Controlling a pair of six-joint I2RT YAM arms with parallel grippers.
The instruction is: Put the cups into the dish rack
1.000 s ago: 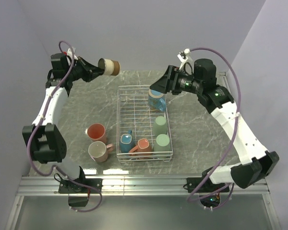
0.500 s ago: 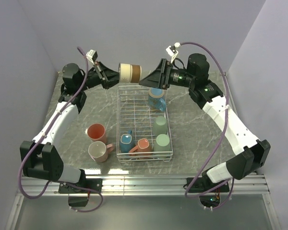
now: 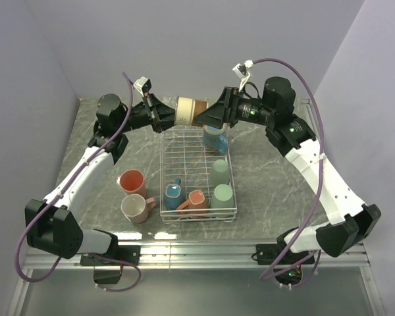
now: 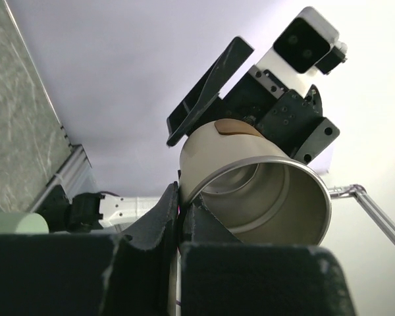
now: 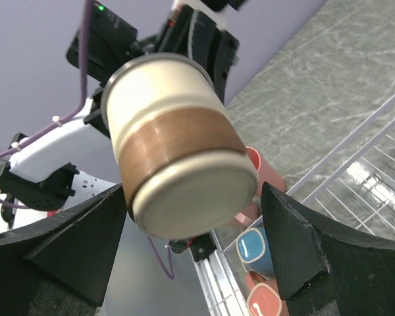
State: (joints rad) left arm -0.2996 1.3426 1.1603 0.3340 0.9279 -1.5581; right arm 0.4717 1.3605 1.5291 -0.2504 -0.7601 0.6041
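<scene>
A cream cup with a brown band [image 3: 189,110] hangs on its side in the air above the far end of the white wire dish rack [image 3: 173,156]. My left gripper [image 3: 169,113] is shut on its rim, one finger inside the metallic-grey interior [image 4: 270,191]. My right gripper [image 3: 212,117] is open, with its fingers on either side of the cup's base [image 5: 191,191]. Inside the rack are a blue cup [image 3: 215,139], two mint green cups [image 3: 218,172], a teal cup [image 3: 173,195] and a salmon cup [image 3: 197,199].
On the marble table left of the rack stand a salmon cup with an orange inside [image 3: 131,180] and one with a cream-white inside [image 3: 135,208]. Grey walls close in the back and both sides. The arm bases sit on the rail at the near edge.
My left arm has carried the cup rightward, from the back left corner to above the rack's far end. The right gripper has moved only a little and is now around the cup's base.
</scene>
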